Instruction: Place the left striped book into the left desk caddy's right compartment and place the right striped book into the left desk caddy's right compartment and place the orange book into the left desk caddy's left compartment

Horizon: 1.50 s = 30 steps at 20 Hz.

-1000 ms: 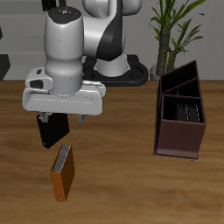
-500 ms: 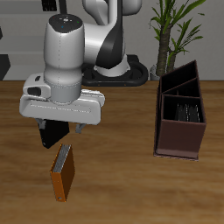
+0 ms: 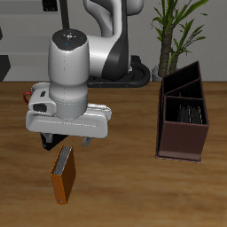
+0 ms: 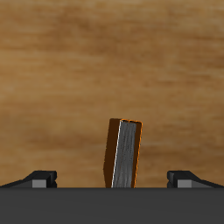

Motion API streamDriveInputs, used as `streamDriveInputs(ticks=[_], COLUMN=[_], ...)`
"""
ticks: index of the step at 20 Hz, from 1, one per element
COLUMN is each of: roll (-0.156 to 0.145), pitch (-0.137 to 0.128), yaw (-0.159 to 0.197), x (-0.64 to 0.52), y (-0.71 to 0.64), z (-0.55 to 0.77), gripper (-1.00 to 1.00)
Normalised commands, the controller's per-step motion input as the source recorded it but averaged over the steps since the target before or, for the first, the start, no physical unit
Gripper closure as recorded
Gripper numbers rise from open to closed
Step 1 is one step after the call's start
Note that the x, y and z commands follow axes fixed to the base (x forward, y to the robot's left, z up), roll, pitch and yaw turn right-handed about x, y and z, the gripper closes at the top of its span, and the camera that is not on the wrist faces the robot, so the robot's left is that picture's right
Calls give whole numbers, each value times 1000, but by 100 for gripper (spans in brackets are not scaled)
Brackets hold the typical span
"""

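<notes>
- Gripper point(image 4: 112, 179) is spread wide, holding nothing, above the orange book point(image 3: 64, 174).
- Orange book lies on the bench point(image 3: 133, 191) near its front edge, well apart from the caddy point(image 3: 183, 124).
- Looks like the orange-book pickup: you need to drop straight down, straddle the book, then pinch.

No readable text or labels anywhere.

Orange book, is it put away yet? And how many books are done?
Not yet. The orange book lies on the table, with the open gripper above it, not gripping. Striped books already seem to stand in one bay of the left desk caddy, though I can't count them. The orange book must go into the caddy's left compartment.
</notes>
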Motion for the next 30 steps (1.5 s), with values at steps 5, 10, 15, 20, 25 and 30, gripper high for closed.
streamDriveInputs(ticks=[5,10,15,20,25,30], roll=[41,-10,6,3,-58,-30], pitch=[2,15,2,-3,-12,3], yaw=[-27,-11,-30,-5,-24,-13], x=[70,55,-80,-146,-31,9], y=[169,-86,-92,-215,-282,-55], z=[-180,-263,-158,-60,-36,-111], gripper=[-100,-100,-100,-100,-100,-100])
